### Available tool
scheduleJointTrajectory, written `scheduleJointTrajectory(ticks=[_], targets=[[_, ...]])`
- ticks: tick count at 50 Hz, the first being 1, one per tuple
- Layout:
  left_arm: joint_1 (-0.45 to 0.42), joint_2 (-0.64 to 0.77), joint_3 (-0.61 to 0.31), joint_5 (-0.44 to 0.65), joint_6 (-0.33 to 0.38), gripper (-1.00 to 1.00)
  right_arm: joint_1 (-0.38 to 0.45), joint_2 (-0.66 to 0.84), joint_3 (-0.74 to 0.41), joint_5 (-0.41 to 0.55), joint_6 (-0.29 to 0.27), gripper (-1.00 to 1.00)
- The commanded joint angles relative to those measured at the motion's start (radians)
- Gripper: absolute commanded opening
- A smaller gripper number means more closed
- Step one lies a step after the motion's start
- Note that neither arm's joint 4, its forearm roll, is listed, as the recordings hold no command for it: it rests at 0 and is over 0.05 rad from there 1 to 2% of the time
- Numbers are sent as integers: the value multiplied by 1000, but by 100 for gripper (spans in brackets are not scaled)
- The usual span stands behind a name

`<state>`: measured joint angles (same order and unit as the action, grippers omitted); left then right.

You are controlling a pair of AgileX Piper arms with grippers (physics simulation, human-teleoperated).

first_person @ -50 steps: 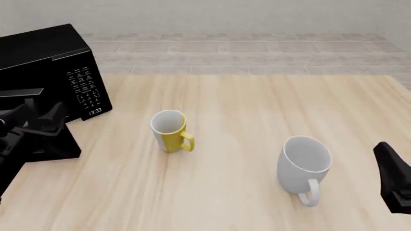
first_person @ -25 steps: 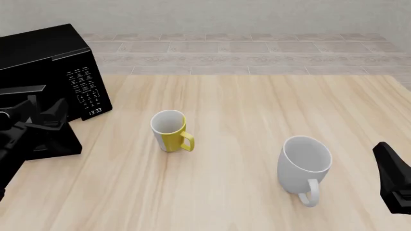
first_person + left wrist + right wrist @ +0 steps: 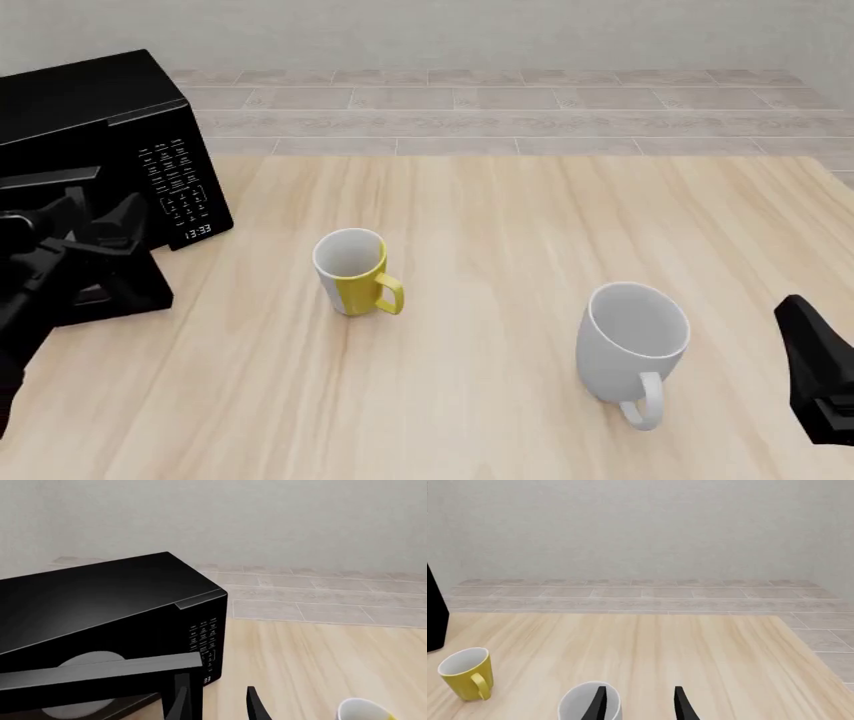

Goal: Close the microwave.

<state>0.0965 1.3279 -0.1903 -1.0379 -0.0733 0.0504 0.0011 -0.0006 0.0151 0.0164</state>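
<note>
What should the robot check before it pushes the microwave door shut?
1. Door state: the microwave door stands open, so there is work left: ok.
2. Left gripper sits at the door's outer edge, jaws open: ok.
3. Firm contact with the door: cannot tell.
4. Inside the oven only the turntable shows; the rest is hidden: cannot tell.
5. Yellow mug and white mug stand apart from the door's swing: ok.
6. Right gripper hangs to the right of the white mug, away from the microwave: ok.
</note>
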Motion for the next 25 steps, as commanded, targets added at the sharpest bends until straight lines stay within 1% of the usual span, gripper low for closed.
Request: scheduleJointTrajectory(ticks=[1, 10, 15, 19, 25], targets=[[47, 89, 3, 88, 19, 100, 4, 0, 0, 1, 0, 100], [50, 77, -1, 100, 22, 100, 4, 0, 0, 1, 2, 100], [61, 97, -12, 92, 41, 100, 2, 0, 0, 2, 4, 100], [59, 91, -20, 106, 38, 100, 2, 0, 0, -1, 4, 100], [56, 119, -22, 90, 39, 100, 2, 0, 0, -1, 5, 100]])
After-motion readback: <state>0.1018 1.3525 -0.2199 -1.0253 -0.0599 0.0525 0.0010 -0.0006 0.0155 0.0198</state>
